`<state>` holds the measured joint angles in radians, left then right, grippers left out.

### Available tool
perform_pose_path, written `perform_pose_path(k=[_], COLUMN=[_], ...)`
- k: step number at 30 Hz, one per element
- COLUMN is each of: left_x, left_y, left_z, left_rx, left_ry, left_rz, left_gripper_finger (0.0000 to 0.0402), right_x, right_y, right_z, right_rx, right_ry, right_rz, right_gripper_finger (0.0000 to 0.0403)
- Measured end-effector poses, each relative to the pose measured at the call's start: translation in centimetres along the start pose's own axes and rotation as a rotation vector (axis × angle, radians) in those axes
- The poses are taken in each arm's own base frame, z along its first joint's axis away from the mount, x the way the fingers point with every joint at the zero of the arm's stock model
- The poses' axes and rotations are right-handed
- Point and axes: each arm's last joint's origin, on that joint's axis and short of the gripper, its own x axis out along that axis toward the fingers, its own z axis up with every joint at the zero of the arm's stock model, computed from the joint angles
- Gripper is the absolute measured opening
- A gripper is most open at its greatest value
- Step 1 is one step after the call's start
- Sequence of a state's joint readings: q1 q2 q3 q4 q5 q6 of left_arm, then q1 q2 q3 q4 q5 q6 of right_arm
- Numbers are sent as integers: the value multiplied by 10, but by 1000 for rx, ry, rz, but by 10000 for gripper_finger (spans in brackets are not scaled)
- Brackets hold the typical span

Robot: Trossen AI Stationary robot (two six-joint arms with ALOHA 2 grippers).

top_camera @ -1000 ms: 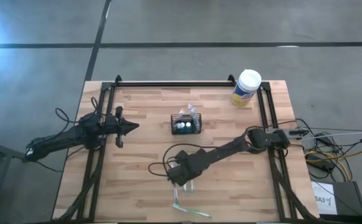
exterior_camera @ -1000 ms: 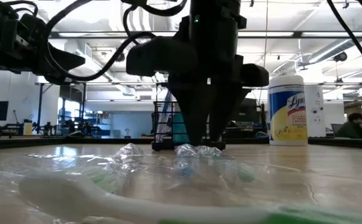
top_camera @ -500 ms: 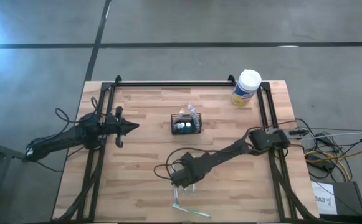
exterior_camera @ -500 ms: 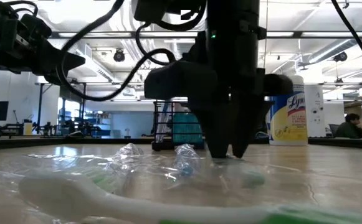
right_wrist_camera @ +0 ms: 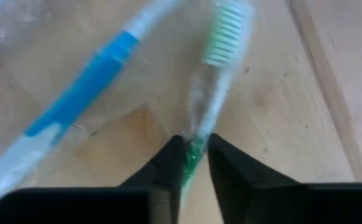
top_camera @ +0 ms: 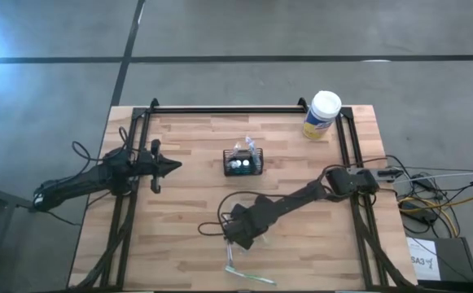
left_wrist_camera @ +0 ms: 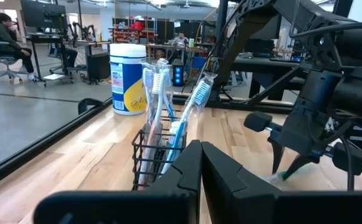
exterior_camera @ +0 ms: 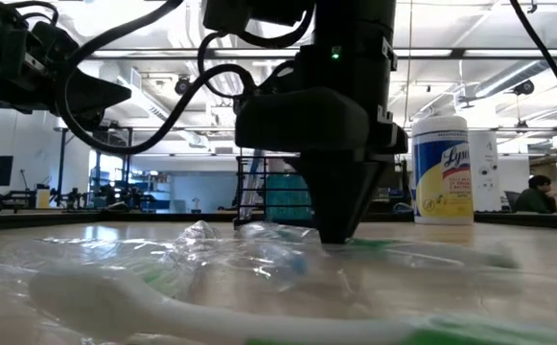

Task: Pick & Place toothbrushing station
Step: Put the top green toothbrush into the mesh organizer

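The right gripper (right_wrist_camera: 194, 163) has its jaws nearly closed on the thin green toothbrush (right_wrist_camera: 215, 68), low on the table (top_camera: 187, 171). The grip is near the middle, but the brush may tip or slip. The toothbrushing station (top_camera: 243, 163) stands well beyond the jaws. The left gripper (top_camera: 171, 166) waits, jaws closed, holding nothing.
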<state>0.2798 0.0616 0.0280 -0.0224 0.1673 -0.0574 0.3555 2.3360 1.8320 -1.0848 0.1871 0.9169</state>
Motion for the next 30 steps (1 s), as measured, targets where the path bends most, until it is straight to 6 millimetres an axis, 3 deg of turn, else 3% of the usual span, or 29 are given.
perform_pose_path(k=[4,11,19,25,30], left_x=[0,0,0,0,0], left_y=[0,0,0,0,0], left_z=[0,0,1,1,1], left_rx=[4,7,15,35,36], left_ry=[-4,-5,-7,-8,-8], left_rz=[0,0,0,0,0], left_gripper_finger=[14,14,14,14,13], right_x=[1,-19,-112,-188,-209], right_y=[-3,-11,-28,-56,-82], right_z=[1,3,-8,-35,-63], right_rx=[-21,-56,-152,-277,-378], right_ry=[8,-15,-320,-627,-839], right_rz=[-11,8,57,60,153], right_gripper_finger=[22,20,18,18,18])
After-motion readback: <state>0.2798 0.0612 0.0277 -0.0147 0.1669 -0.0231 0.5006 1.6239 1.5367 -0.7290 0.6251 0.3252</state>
